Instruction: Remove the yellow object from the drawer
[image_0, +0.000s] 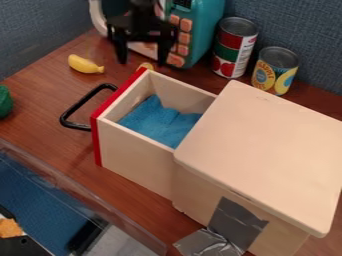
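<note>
Camera view, upper left of the frame: black two-finger pincer (141, 62), spread wide, gripping nothing. Farther left: yellow banana-shaped toy (85, 64), lying on the brown wooden worktop (40, 90), outside the open, red-fronted pale wooden drawer (133, 155) near the centre. Just behind the drawer's upper corner: small yellow item (145, 66), mostly hidden. Inside the drawer: crumpled blue cloth (160, 122).
</note>
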